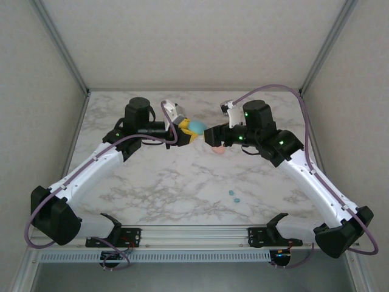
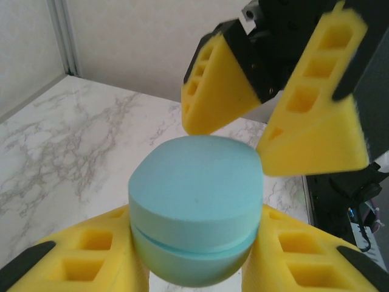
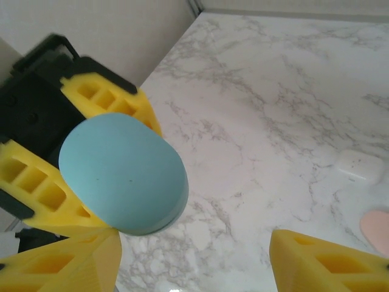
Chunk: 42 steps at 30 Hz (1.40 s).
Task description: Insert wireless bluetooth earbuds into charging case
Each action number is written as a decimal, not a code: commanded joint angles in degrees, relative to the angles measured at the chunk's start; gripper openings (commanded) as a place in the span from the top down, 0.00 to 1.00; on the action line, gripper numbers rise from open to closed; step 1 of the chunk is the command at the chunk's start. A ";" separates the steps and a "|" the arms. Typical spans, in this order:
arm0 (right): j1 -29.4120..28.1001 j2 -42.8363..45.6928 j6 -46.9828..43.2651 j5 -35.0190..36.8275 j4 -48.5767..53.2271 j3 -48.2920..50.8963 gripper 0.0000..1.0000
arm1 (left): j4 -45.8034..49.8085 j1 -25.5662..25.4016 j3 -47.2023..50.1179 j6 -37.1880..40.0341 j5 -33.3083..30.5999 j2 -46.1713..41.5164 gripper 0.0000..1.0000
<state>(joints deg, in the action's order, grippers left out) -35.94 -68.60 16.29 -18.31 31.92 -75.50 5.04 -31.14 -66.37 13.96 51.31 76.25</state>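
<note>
A closed teal charging case (image 2: pixel 197 207) with a seam round its middle sits between the yellow fingers (image 2: pixel 79 258) of my left gripper (image 1: pixel 184 132), which is shut on it above the table. In the top view the case (image 1: pixel 197 128) hangs at the centre back. My right gripper (image 1: pixel 211 135) faces it, open, its yellow fingers (image 2: pixel 222 91) spread just beyond the case's far edge; whether they touch it I cannot tell. From the right wrist the case (image 3: pixel 121 173) shows at the left, near one fingertip (image 3: pixel 61 261). Two teal earbuds (image 1: pixel 234 194) lie on the table.
A pink case (image 1: pixel 219 149) lies on the marble under the right gripper, and it shows again (image 3: pixel 377 230) beside a white case (image 3: pixel 360 164). Walls enclose the table (image 1: pixel 152 182) at the back and both sides.
</note>
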 commanded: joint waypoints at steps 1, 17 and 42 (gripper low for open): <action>0.16 0.18 3.19 5.72 -3.80 -0.06 0.34 | 1.06 -1.38 -2.54 1.60 4.89 -0.54 0.79; 0.44 -0.83 10.90 6.01 -2.30 -4.08 0.31 | 2.58 -1.65 -0.94 2.27 0.81 -2.01 0.78; 8.00 0.60 18.78 7.93 23.08 24.92 0.58 | -10.04 -1.49 11.80 -3.51 -13.85 -14.93 0.78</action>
<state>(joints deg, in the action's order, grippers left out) -25.34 -66.96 35.77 -9.02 53.95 -50.96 -3.01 -32.21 -54.98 11.46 38.57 62.92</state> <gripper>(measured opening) 0.425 0.360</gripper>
